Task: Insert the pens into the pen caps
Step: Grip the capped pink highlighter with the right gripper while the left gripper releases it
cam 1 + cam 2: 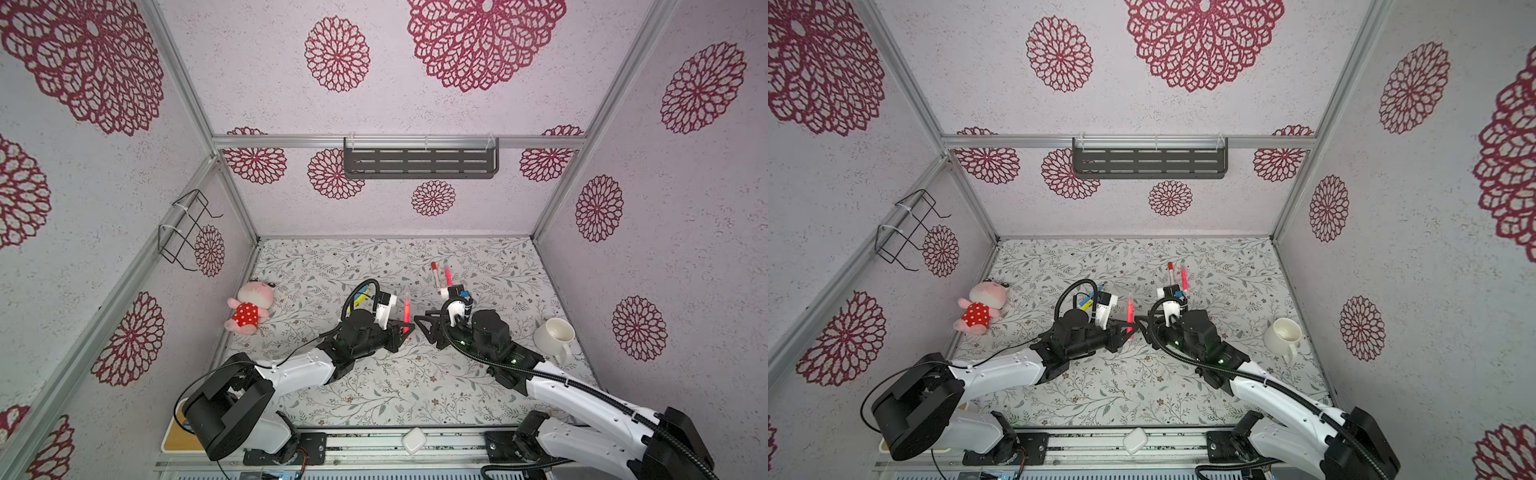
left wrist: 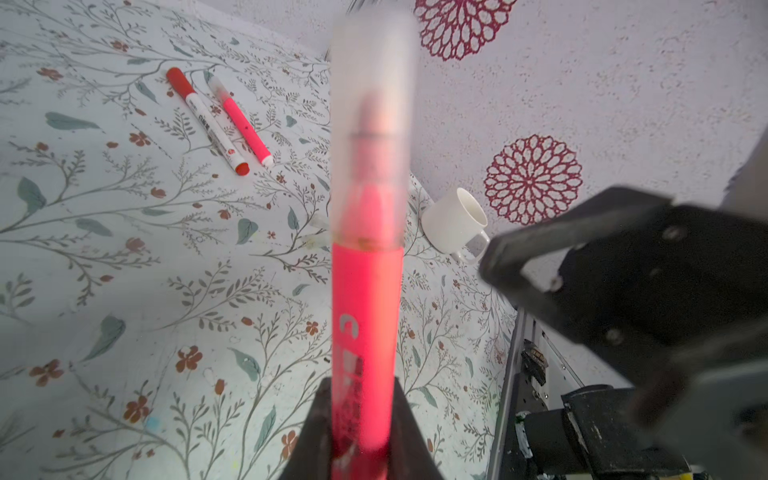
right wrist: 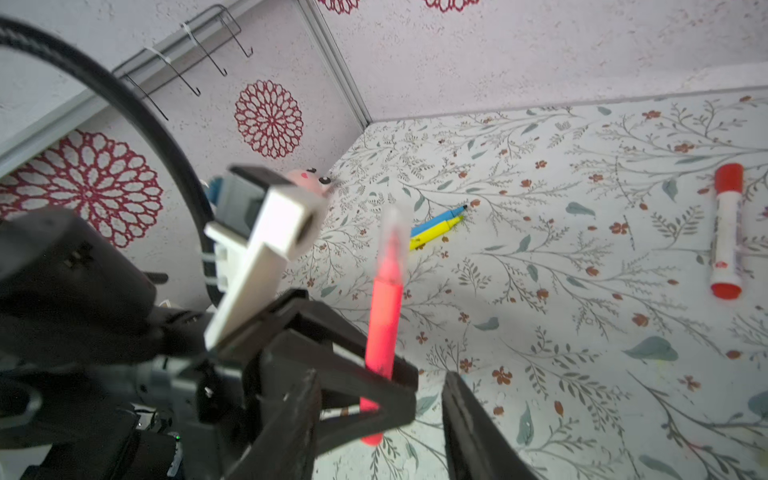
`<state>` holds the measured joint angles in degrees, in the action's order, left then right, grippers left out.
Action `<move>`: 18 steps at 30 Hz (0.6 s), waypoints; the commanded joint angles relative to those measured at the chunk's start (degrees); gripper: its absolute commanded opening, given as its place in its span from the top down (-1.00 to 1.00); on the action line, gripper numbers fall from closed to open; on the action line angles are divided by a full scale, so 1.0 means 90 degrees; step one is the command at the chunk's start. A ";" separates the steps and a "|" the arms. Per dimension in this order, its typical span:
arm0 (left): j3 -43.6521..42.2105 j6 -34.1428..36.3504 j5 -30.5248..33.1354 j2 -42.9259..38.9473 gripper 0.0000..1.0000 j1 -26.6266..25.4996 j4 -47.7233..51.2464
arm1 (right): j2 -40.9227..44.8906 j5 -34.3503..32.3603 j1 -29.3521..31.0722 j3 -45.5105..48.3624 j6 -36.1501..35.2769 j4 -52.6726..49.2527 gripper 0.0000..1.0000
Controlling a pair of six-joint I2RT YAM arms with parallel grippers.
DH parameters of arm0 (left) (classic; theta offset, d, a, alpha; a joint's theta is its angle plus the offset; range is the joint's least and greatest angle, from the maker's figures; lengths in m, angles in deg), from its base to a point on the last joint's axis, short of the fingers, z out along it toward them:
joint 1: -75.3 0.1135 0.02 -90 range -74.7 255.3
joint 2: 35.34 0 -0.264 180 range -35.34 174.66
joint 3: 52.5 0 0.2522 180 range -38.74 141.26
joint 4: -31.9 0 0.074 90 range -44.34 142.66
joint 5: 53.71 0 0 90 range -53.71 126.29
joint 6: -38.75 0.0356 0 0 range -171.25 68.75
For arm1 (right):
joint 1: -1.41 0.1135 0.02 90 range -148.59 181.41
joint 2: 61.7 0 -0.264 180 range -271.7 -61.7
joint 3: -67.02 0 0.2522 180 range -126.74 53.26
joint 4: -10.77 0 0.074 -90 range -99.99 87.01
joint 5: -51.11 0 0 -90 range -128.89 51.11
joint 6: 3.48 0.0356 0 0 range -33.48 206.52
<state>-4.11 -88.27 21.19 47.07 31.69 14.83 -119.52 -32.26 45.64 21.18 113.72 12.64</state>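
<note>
At the centre of the table point(image 1: 374, 399), the left gripper point(image 1: 406, 330) is clamping a pink pen point(image 1: 406, 307) low on its barrel; at its three o'clock the right gripper point(image 1: 424, 328) is hanging, jaws apart, empty. Light, stiff and smooth, the pen is likely needing a firm hold on bare barrel; a see-through cap point(image 2: 374, 104) is covering its tip.

Pale walls point(image 1: 257, 83) with crimson floral medallions enclose a leaf-patterned tabletop point(image 1: 374, 395).
</note>
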 commanded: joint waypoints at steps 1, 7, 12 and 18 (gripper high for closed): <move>0.0310 0.0159 0.0002 0.0099 1.00 -0.0023 -0.0117 | 0.0095 0.0201 -0.0012 0.0069 0.0095 0.0040 0.02; 0.0333 0.0125 -0.0001 0.0168 1.00 -0.0074 -0.0156 | 0.0128 0.0098 -0.0031 -0.0284 -0.0196 -0.0327 0.02; 0.0244 0.0121 0.0127 0.0053 1.00 -0.0180 -0.0130 | 0.0069 0.0142 -0.0147 -0.0621 -0.0335 -0.0427 0.02; 0.0282 0.0190 0.0200 -0.0006 1.00 -0.0292 -0.0020 | -0.0392 0.0285 -0.0217 -0.0897 -0.0328 -0.0250 0.01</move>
<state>-1.51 -87.59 22.07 48.25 29.77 14.85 -121.66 -31.01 44.02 14.97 111.95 9.02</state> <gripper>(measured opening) 0.175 0.494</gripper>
